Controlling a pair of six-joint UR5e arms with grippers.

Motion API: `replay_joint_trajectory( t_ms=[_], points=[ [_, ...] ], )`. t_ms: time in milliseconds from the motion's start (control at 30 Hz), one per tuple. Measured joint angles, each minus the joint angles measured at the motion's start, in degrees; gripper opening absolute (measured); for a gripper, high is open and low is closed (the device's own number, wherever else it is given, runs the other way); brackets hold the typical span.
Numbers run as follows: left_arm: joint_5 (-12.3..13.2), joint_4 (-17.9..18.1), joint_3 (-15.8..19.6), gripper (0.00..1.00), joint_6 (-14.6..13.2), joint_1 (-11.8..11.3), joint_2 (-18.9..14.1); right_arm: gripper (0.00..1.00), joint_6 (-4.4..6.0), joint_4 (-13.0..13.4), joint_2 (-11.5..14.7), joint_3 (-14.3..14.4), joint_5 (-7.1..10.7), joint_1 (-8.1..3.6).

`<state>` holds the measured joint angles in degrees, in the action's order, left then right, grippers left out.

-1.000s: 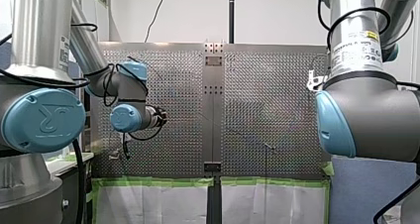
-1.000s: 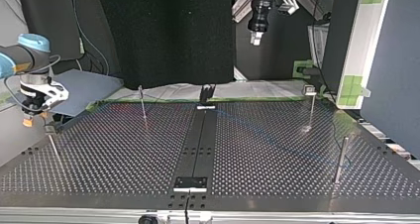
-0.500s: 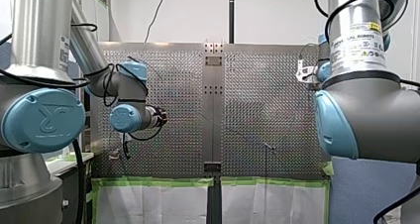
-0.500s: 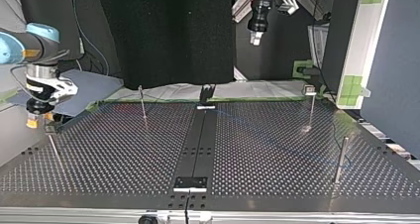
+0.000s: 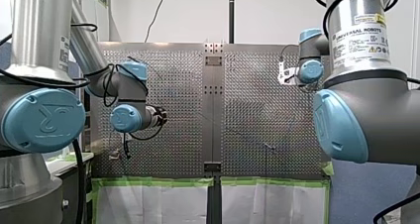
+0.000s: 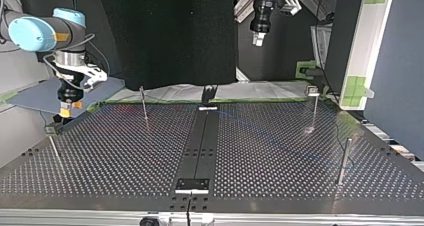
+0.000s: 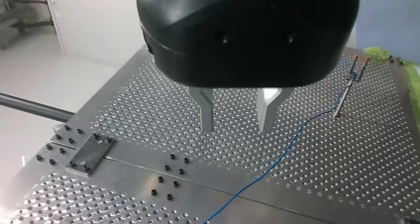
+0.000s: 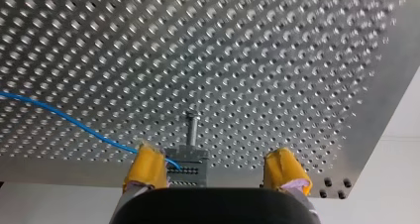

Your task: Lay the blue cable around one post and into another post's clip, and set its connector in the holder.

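Note:
The thin blue cable (image 7: 277, 159) lies on the perforated table and runs toward a post with a clip (image 7: 352, 75). My left gripper (image 7: 235, 127) hangs high above the table, its metal fingers (image 7: 204, 110) open and empty. In the right wrist view the cable (image 8: 74, 122) ends at a grey ribbed block (image 8: 187, 162) on a post (image 8: 191, 127), between the parted yellow pads (image 8: 146, 165) of my right gripper (image 8: 215, 170), which is open above it. At the top view's left, my right gripper (image 6: 65, 109) hovers over the table's far corner. My left gripper (image 6: 257, 36) is up high.
Thin posts stand on the table in the top view: one at the far left (image 6: 144, 105), one at the far right (image 6: 314, 106), one near the right (image 6: 344, 161) and one near the left (image 6: 54, 148). A black holder (image 6: 209, 94) sits on the centre rail (image 6: 200, 146).
My right arm has swung in toward the table; in the top view its gripper moved right and up from the left edge. My left arm has stayed still.

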<state>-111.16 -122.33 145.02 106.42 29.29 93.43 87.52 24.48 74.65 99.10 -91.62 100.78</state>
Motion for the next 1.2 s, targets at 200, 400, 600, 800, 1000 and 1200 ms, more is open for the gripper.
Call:
replay_joint_trajectory(
  t_ms=[200, 400, 600, 800, 1000, 1200],
  points=[
    [-1.41, 2.79, -0.15, 1.0, -0.18, 0.0, 0.0, 0.99, -2.8, 2.84, -0.26, 3.26, -3.42, 3.41],
    [-4.03, 3.96, -1.62, 1.0, -0.47, 0.0, 0.01, 0.99, -3.49, 3.69, -1.61, 5.32, -6.68, 6.66],
    [-6.56, 2.53, -3.73, 1.0, -2.85, -0.02, 0.07, 0.99, -4.84, 4.83, -4.35, 5.22, -9.82, 9.8],
    [-6.74, -0.11, -5.19, 1.0, -4.03, -0.16, 1.05, 0.99, -5.55, 6.2, -7.98, 4.06, -13.45, 13.47],
    [-6.53, -0.76, -7.2, 1.0, -4.51, -0.24, 4.21, 0.99, -5.8, 6.48, -10.87, 3.81, -14.8, 17.1],
    [-6.49, 0.36, -7.73, 1.0, -4.64, -0.12, 7.6, 0.99, -5.68, 5.86, -11.36, 3.81, -14.12, 20.82]
  ],
)
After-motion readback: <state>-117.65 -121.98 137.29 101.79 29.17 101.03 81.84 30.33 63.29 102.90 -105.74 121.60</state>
